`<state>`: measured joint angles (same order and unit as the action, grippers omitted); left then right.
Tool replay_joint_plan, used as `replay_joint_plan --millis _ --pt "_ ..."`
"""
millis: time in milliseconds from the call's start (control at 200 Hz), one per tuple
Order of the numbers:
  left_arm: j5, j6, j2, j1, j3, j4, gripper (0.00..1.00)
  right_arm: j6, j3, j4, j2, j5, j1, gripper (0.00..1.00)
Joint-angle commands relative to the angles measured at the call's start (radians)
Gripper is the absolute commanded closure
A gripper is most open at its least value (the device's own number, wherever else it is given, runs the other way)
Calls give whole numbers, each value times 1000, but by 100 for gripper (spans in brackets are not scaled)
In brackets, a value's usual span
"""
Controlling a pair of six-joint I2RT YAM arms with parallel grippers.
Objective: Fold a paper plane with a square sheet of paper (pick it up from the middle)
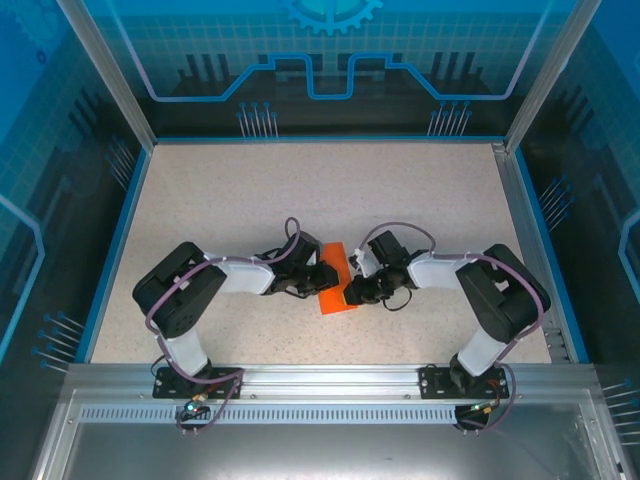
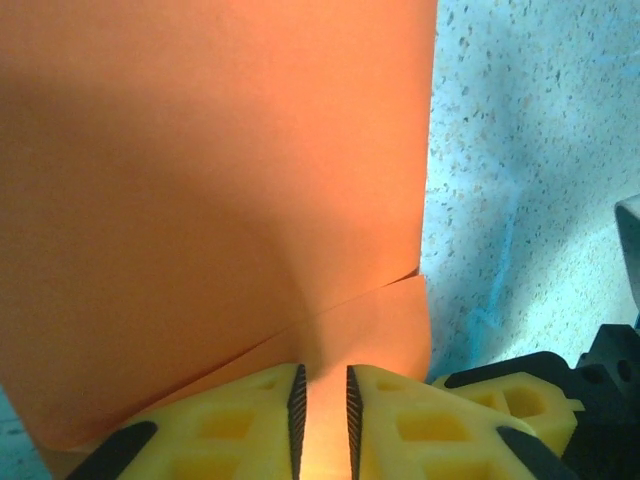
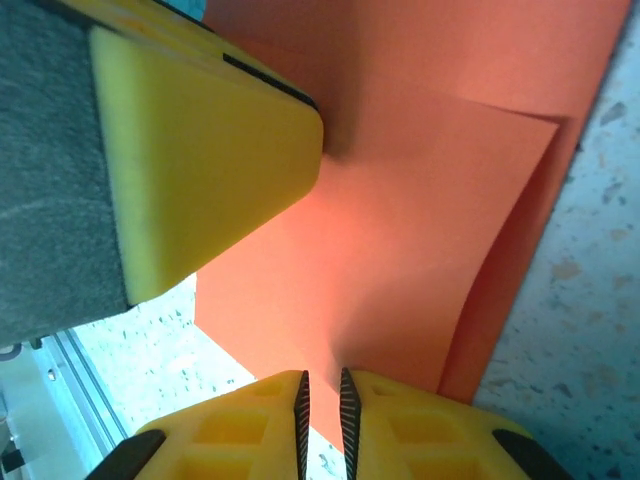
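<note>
Left arm (image 1: 240, 273): I've got it stretched low, reaching inward to the right.
Right arm (image 1: 445, 270): mirrored, reaching left.
Left gripper (image 2: 322, 400): jaws a narrow gap apart.
Right gripper (image 3: 322, 400): thinner slit, can't tell if it's pinching.
Spacing: grippers almost nose to nose.

Orange sheet (image 2: 200, 180): top edge in frame in the top view
</note>
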<state>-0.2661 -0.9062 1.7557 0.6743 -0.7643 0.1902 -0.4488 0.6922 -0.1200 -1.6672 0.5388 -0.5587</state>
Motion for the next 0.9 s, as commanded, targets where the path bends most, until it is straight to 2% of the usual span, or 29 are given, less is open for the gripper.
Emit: replay_joint_plan --millis 0,160,315,470,700,895 --pt "29 47 -49 -4 0 -37 74 -22 -61 -61 -28 -18 19 80" --pt "-2 26 -124 -4 26 20 67 -51 -71 -17 -38 -8 16 82" --pt "-29 -4 -132 7 49 74 67 -59 -66 -9 -37 -11 10 84" --pt "-12 -23 -77 23 43 93 70 -60 -66 -9 -36 -16 8 84" --pt "42 -64 -6 25 81 155 73 -65 -71 -9 -41 -29 7 84" --pt "157 -39 -21 25 112 85 72 -61 -67 -29 -23 -33 8 84"
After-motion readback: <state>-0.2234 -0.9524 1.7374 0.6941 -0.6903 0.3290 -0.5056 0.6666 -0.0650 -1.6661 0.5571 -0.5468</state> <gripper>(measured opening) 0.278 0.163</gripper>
